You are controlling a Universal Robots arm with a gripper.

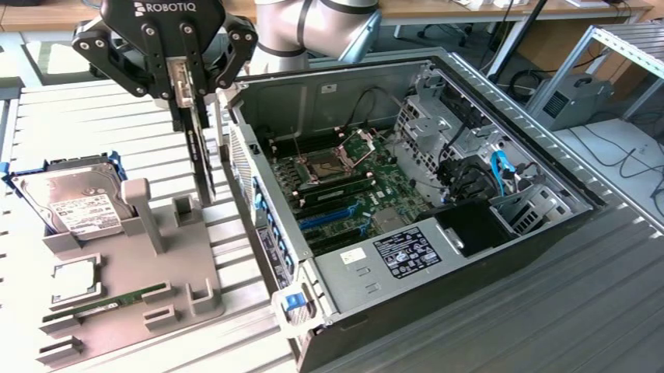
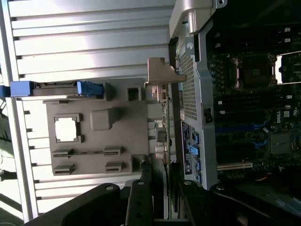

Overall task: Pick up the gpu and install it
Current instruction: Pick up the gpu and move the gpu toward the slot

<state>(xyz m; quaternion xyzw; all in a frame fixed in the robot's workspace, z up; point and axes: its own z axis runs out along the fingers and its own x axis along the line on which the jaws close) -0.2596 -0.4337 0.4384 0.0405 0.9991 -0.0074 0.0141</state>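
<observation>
Exterior view: a ribbed metal table (image 1: 93, 116) carries an open computer case (image 1: 467, 295), with desks and floor cables beyond it. Just beside the case's perforated rear wall (image 1: 244, 155), on the exterior view's left, the gripper (image 1: 185, 97) pinches the gpu (image 1: 197, 163) by its upper edge. The card hangs upright, edge-on, over a grey fixture (image 1: 135, 264). Farther from the case, that fixture holds a hard drive (image 1: 78, 203) and a memory stick (image 1: 114, 299). Above the case's motherboard (image 1: 353, 194) the space is open.
</observation>
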